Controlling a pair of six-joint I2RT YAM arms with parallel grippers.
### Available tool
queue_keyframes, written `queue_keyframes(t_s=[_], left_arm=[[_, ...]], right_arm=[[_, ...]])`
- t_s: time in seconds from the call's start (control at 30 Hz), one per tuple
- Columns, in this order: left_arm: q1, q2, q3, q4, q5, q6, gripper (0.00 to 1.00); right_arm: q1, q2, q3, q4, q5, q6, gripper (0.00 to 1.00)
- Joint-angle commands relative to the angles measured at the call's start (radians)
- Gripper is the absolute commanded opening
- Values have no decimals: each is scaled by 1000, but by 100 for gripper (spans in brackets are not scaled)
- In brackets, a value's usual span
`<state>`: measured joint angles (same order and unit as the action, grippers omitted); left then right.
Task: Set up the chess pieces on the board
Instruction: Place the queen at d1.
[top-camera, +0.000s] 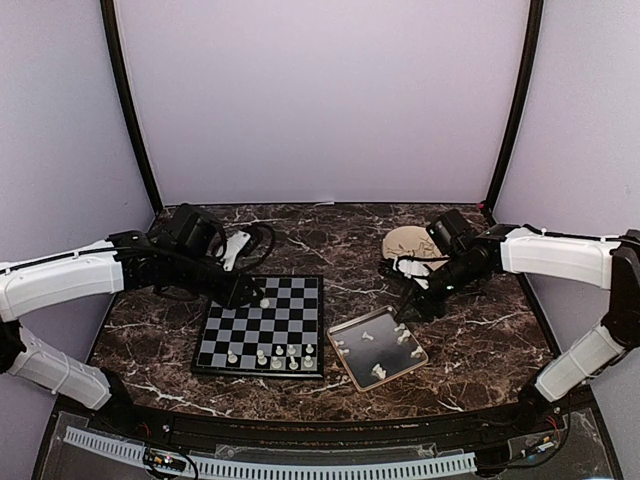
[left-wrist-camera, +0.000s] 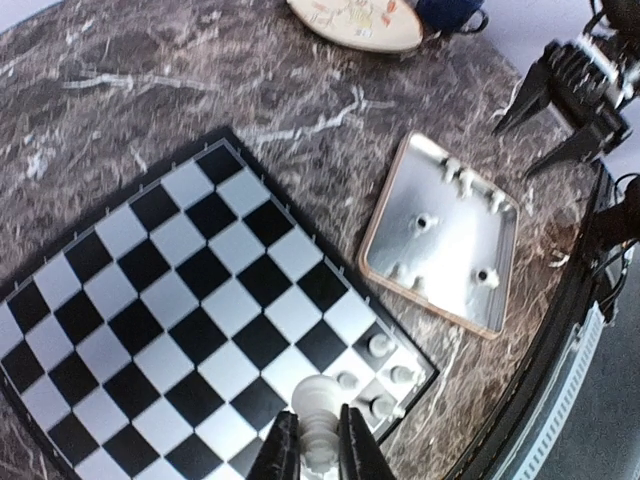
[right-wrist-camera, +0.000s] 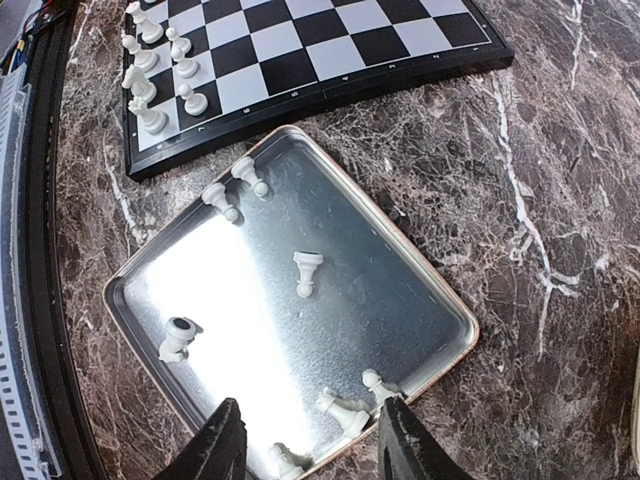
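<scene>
The black-and-grey checkered board (top-camera: 230, 330) lies left of centre, with several white chess pieces (top-camera: 277, 357) standing in its near rows. My left gripper (top-camera: 255, 297) hovers over the board's far side, shut on a white chess piece (left-wrist-camera: 320, 420) that stands upright between the fingers. More pieces (right-wrist-camera: 308, 272) lie tipped over in the metal tray (right-wrist-camera: 350, 230) to the right of the board (right-wrist-camera: 330, 50). My right gripper (right-wrist-camera: 312, 440) hangs open above the tray's corner with nothing between its fingers; two pieces (right-wrist-camera: 340, 410) lie just below it.
A round beige plate (top-camera: 405, 243) sits at the back right, behind the right arm. The metal tray (top-camera: 362, 377) stands askew beside the board's right edge. Dark marble table (top-camera: 480, 340) extends right of the tray. Purple walls close in the back and sides.
</scene>
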<state>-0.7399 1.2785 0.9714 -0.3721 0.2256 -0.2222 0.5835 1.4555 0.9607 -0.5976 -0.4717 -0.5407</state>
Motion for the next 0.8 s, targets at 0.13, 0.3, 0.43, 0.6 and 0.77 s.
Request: queue_keyframes(t_s=[0.13,0.3,0.43,0.6,0.77], left_arm=[[-138,-94,-89,-311,-229,-118,9],[-156,-87,-98,-359,-225,-188,9],[-175,-67,-129,-337,-213,-211,9],[-184,-41,-142,-304,-215,-214,9],[-184,-12,-154,-272,-209,-204,9]], right_arm=[[-6,32,19,33,-49,2,46],[-6,35,24,31,-52,2,46],[-5,39,27,32,-57,1,46],[-6,52,41,22,-67,-2,46],[-5,50,38,21,-66,-2,46]])
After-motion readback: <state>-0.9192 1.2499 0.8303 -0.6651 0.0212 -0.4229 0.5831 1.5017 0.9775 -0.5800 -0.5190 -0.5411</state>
